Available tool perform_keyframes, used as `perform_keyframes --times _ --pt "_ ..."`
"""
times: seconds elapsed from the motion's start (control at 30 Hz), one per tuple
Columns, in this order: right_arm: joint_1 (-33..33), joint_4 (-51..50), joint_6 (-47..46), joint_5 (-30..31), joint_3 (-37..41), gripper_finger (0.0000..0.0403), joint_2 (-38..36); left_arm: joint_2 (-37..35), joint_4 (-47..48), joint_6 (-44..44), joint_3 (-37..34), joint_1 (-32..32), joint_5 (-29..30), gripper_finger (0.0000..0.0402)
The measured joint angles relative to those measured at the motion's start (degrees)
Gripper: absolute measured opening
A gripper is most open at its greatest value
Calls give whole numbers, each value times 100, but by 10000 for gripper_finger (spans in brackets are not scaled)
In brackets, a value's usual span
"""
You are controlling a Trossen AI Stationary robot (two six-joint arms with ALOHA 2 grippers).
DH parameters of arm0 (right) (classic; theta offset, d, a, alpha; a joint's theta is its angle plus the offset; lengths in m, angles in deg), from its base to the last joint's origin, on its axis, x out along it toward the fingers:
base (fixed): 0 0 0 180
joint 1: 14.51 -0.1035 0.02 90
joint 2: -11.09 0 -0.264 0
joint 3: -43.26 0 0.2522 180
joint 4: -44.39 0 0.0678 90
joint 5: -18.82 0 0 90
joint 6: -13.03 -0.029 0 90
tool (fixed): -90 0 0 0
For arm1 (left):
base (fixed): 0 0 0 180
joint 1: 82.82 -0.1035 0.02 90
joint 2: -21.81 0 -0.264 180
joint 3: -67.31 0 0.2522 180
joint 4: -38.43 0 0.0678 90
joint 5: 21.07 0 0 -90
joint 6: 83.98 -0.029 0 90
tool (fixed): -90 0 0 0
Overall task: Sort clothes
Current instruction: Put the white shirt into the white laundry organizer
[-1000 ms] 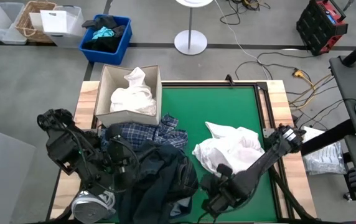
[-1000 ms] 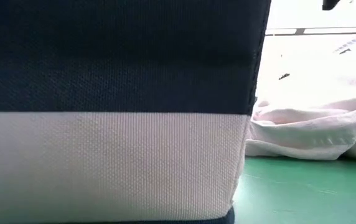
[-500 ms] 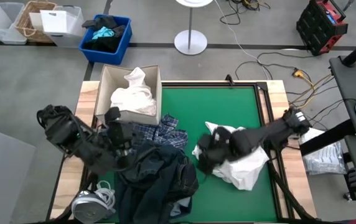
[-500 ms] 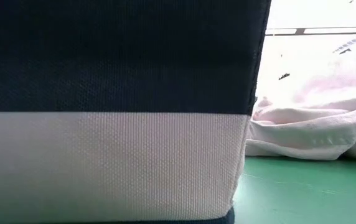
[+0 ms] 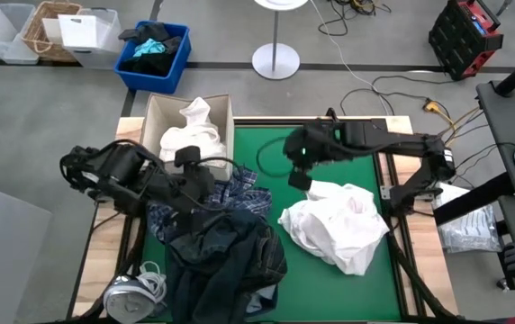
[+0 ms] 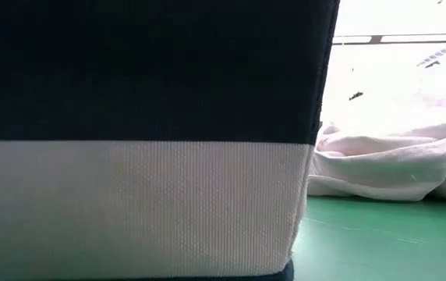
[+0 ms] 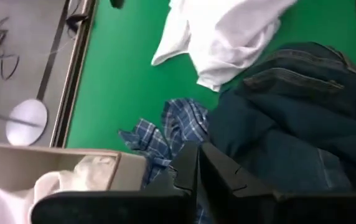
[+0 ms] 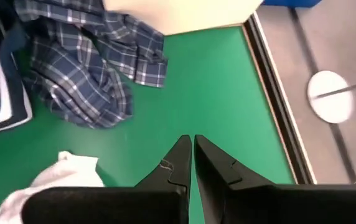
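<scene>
Looking down from the high view, the green felt table mat fills the centre of the frame, and the clothes are spread across its lower half. The right gripper hangs above bare green in the upper middle of the picture, just above the crumpled white shirt that lies at centre right; in the right wrist view its two dark fingers are pressed together, closed on nothing, with only green beneath them. The left gripper sits left of centre, over the blue-white plaid shirt, right beside the lower edge of the open cardboard box. In the left wrist view its fingers are also shut tight with nothing between them, the plaid cloth just past their tips.

That box, at upper left of the mat, holds bunched white garments. Below the plaid shirt, the dark navy denim piece is heaped at lower centre-left, overlapping the plaid's lower edge. A blue plastic bin of dark fabric stands on the floor near the top left. The low view is mostly blocked by a navy-and-white woven fabric up close, with white cloth at the right
</scene>
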Motion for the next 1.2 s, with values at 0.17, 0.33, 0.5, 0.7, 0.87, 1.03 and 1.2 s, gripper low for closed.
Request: perform_keyframes --times 0.17,0.33,0.5,0.7,0.87,1.03,1.2 --pt "757 370 772 -926 89 12 -17 -25 0 664 -86 -112 289 0" --pt "1144 747 1200 -1708 294 12 3 -28 -2 1035 -308 -257 573 0" --pt "1237 349 1049 -1737 487 12 -6 -74 -2 868 -527 -618 573 0" --pt "1190 -929 841 -2766 509 13 -98 -263 -116 -46 -716 -1326 279 0" --pt "812 -1555 1025 -3730 615 13 -542 -385 -507 -846 -681 -1947 193 0" --pt "273 -1675 344 -3758 1181 45 -1138 -456 -1009 -1462 -681 -2485 175 0" --pt "-329 -1184 -648 -3516 1915 132 -1679 -429 -1334 -1832 -688 -2890 182 0"
